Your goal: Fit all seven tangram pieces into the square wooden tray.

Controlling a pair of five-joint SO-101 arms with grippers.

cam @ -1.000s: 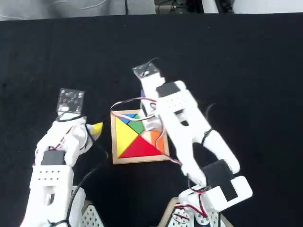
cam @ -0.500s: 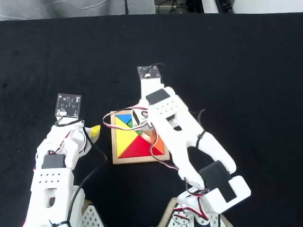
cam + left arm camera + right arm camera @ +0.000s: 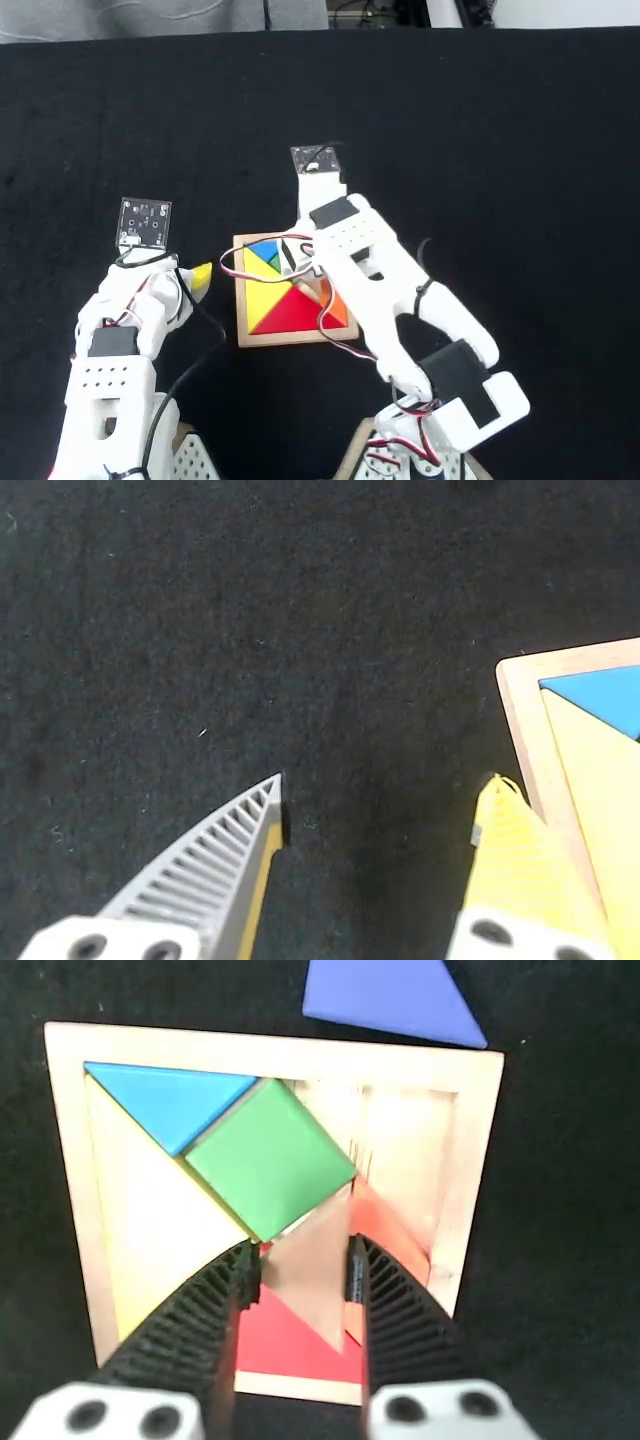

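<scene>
Tray (image 3: 241,300): centre of the high view, on the black table (image 3: 500,150), with coloured pieces (image 3: 270,1155) lying in it.
Right gripper (image 3: 300,1255): over the tray, clamped on a pale wood-coloured triangle (image 3: 306,1282).
Left gripper (image 3: 385,798): fingers spread and empty, just left of the tray.
Purple triangle (image 3: 390,998): on the table, just outside the tray.

Matte black table (image 3: 520,130) surface

A triangle (image 3: 305,1290) sits between the fingers of the right gripper (image 3: 300,1250), over the tray (image 3: 480,1160); a loose piece (image 3: 385,1000) lies beyond the tray.
</scene>
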